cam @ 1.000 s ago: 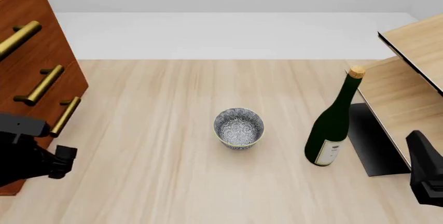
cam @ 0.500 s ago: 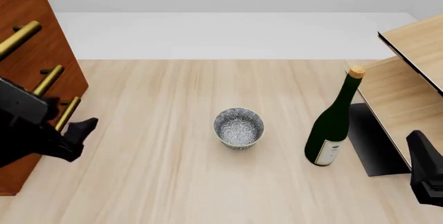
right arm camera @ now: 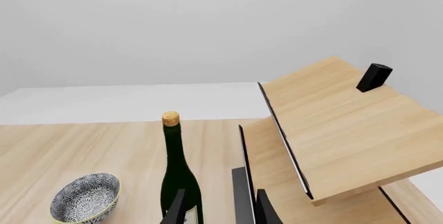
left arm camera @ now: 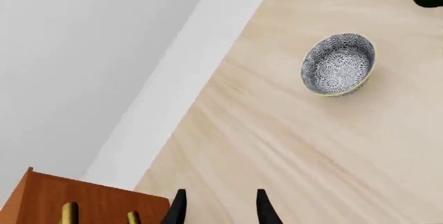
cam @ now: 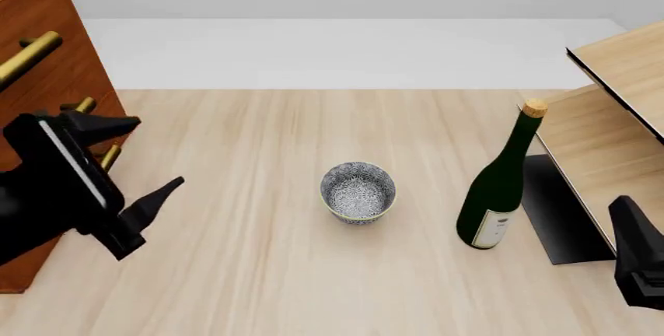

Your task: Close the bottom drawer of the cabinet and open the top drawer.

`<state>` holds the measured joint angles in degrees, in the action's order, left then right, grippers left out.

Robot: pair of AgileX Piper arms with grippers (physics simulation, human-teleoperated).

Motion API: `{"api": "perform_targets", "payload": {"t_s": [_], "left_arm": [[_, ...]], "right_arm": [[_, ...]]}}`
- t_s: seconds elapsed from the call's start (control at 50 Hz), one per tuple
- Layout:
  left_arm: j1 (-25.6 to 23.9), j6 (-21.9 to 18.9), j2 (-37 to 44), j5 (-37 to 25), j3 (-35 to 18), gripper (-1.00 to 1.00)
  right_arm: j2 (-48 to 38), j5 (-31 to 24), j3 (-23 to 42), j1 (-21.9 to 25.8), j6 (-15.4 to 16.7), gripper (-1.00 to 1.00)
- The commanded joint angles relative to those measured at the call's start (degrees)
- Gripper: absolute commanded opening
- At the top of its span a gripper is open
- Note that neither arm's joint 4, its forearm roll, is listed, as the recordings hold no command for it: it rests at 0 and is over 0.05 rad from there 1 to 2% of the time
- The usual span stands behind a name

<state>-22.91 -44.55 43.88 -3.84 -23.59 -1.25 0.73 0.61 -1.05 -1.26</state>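
A: What is the biggest thing on the table [cam: 270,274], and how many are there?

B: One cabinet [cam: 36,48], reddish-brown, stands at the front view's left edge. Three brass bar handles show on its front, one above another. The top drawer [cam: 26,17] carries the highest handle; the bottom drawer [cam: 62,188] is mostly hidden behind the left arm, so whether it is shut cannot be told.

A: And opposite it?

B: One pale wooden shelf unit [cam: 612,118] at the right edge, with one small black block [right arm camera: 374,77] lying on its upper board.

A: How many arms?

B: Two. The left gripper [cam: 130,153] hangs just in front of the cabinet's lower handles, its two fingers spread wide and holding nothing. The right gripper [right arm camera: 218,208] points toward the shelf unit and bottle; its two fingers stand wide apart with nothing between them.

A: Smaller things?

B: One dark green wine bottle [cam: 500,184], upright with a cork, just beside the shelf unit. One patterned bowl [cam: 358,191] sits mid-table, well apart from the cabinet.
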Motion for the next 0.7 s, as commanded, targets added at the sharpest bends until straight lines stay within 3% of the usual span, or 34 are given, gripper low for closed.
{"api": "perform_targets", "payload": {"t_s": [0.02, 0.06, 0.22, 0.24, 0.36, 0.4, 0.58, 0.7], "left_arm": [[-1.4, -7.9, 0.6, 0.1, -3.0, 1.0], [-1.5, -11.1, 0.2, 1.4, -2.5, 1.0], [-0.2, -16.4, -1.4, -0.4, -4.1, 1.0], [0.5, -19.6, -2.1, 1.2, -2.6, 1.0], [2.7, -26.5, -3.5, 2.9, 1.2, 1.0], [3.5, -25.4, -4.2, 1.2, -0.9, 1.0], [8.4, -31.5, -6.7, 2.3, 0.3, 1.0], [11.0, -32.8, -7.8, 0.6, -2.0, 1.0]], "right_arm": [[-0.1, 0.1, 0.0, 0.0, 0.1, 1.0], [-0.1, 0.1, 0.0, 0.1, 0.1, 1.0], [0.3, -0.3, 0.0, 0.0, 0.0, 1.0], [0.4, -0.4, 0.0, 0.0, 0.0, 1.0], [0.7, -0.7, 0.0, 0.1, -0.1, 1.0], [0.8, -0.8, 0.0, 0.1, -0.1, 1.0], [1.0, -1.0, 0.0, 0.3, -0.1, 1.0], [0.9, -0.9, 0.0, 0.3, -0.1, 1.0]]}}
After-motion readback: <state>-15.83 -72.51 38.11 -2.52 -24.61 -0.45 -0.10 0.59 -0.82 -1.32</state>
